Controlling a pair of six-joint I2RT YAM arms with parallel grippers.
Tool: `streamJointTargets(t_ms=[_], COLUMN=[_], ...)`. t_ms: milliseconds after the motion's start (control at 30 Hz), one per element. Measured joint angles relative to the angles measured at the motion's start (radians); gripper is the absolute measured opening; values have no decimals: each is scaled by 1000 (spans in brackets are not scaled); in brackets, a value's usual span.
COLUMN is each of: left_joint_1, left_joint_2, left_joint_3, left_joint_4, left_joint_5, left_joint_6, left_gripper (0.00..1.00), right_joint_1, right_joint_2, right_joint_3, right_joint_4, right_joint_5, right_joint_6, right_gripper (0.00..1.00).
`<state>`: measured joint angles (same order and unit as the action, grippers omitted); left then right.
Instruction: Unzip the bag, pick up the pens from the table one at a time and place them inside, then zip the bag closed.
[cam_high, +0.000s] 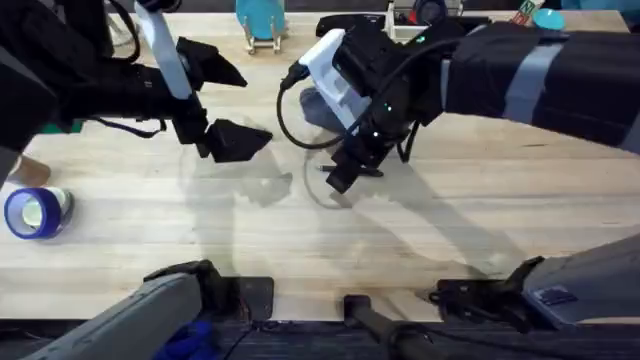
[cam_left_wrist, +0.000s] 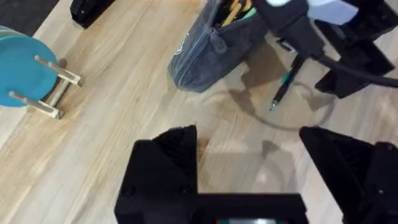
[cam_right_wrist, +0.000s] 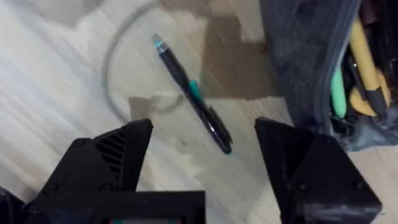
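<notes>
Fingers (cam_right_wrist: 112, 155) of both grippers spread, empty; pen (cam_right_wrist: 193, 99) beside unzipped bag (cam_left_wrist: 211, 53); tape roll (cam_high: 35, 212) apart.

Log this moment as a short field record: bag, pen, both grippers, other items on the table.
bag: soft grey fabric pouch, unzipped, yellow and green items inside
pen: slim black pen with teal band, lying on the light wooden table beside the pouch
right gripper: open, above the pen, not touching it
left gripper: open, empty, off to the side
other: blue tape roll at the table's left edge
</notes>
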<state>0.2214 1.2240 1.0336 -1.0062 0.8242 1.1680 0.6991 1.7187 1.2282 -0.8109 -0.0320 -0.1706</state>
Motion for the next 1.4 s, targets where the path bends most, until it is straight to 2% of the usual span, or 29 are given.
streamJointTargets(t_ms=[267, 567, 900, 967, 1133, 1200, 1267, 1333, 1400], left_joint_1=[0, 0, 0, 0, 0, 0, 0, 0, 0], left_joint_2=[0, 0, 0, 0, 0, 0, 0, 0, 0], left_joint_3=[0, 0, 0, 0, 0, 0, 0, 0, 0], left_joint_4=[0, 0, -1, 0, 0, 0, -1, -1, -1], left_joint_5=[3, 3, 3, 3, 3, 3, 3, 3, 3], left_joint_6=[5, 7, 7, 7, 7, 7, 7, 7, 7], left_gripper=[994, 994, 993, 993, 993, 993, 993, 993, 993], right_joint_1=[11, 95, 97, 97, 93, 92, 92, 91, 90], right_joint_2=[0, 0, 12, 16, 23, 23, 23, 23, 23], right_joint_3=[-37, -101, -124, -122, -116, -116, -116, -115, -115], right_joint_4=[34, 127, 139, 139, 139, 139, 138, 135, 132], right_joint_5=[6, 33, 44, 50, 67, 66, 65, 64, 62], right_joint_6=[67, 148, 216, 224, 242, 245, 250, 254, 254], right_gripper=[998, 998, 978, 940, 766, 636, 450, 305, 212])
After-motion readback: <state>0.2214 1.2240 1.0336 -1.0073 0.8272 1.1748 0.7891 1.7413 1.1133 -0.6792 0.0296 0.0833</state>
